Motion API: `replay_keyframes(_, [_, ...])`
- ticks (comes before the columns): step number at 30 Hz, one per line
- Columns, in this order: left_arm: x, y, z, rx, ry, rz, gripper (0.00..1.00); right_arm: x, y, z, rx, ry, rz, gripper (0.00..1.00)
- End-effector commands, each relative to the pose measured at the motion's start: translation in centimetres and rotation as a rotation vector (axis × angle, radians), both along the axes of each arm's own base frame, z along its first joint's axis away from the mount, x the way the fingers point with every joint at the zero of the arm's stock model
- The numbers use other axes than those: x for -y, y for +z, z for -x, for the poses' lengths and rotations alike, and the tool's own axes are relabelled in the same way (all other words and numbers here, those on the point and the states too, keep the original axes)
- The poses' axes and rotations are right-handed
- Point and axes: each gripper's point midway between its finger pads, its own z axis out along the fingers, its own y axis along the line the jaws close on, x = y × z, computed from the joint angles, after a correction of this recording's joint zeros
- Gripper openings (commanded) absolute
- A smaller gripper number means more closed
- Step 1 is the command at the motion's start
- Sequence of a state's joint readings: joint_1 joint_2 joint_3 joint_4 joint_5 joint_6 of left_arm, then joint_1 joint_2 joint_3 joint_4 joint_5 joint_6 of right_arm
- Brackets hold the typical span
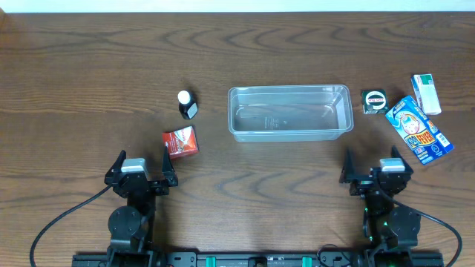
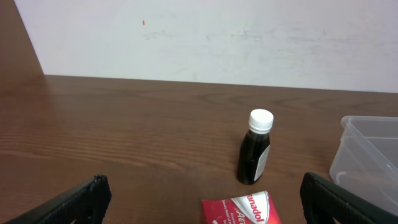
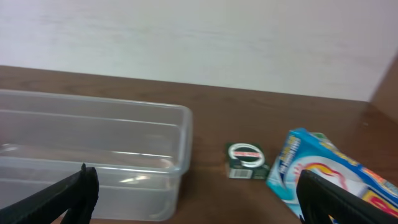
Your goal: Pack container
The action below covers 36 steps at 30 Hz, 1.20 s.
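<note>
The clear plastic container (image 1: 289,111) sits empty at the table's middle; it also shows in the right wrist view (image 3: 93,155) and at the left wrist view's right edge (image 2: 367,155). A dark bottle with a white cap (image 1: 185,104) (image 2: 255,148) and a red box (image 1: 181,141) (image 2: 239,210) lie to its left. A small green box (image 1: 374,101) (image 3: 246,160), a blue box (image 1: 419,128) (image 3: 329,177) and a white-green box (image 1: 426,93) lie to its right. My left gripper (image 1: 141,167) (image 2: 202,202) is open and empty just short of the red box. My right gripper (image 1: 375,167) (image 3: 199,199) is open and empty.
The wooden table (image 1: 89,67) extends wide around the items. A white wall (image 2: 217,37) stands behind its far edge. Cables trail from both arm bases at the front edge.
</note>
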<state>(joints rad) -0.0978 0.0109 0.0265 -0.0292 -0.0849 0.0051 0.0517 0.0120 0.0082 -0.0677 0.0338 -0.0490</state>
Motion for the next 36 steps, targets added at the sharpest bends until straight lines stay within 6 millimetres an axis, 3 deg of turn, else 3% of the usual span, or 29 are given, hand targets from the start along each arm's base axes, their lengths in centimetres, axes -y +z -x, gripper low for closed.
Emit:
replay_keyframes(1, [-0.3,-1.8,0.1,-0.05,0.01,-0.023,0.98,-1.2,-0.1,0.1,0.0,0.049,0.012,0.99])
replay_keyframes(31, [-0.3,-1.8,0.1,-0.05,0.01,-0.023,0.98,-1.6,0.1,0.1,0.009,0.066,0.007,0.99])
replay_keyframes(33, [-0.3,-1.8,0.1,-0.05,0.01,-0.022,0.98,-1.8,1.7,0.1,0.071,0.079,-0.002,0.99])
replay_keyframes(36, [-0.3,-1.8,0.1,-0.05,0.01,-0.022,0.98,-3.3,7.1,0.9,0.289,0.174,-0.052,0.99])
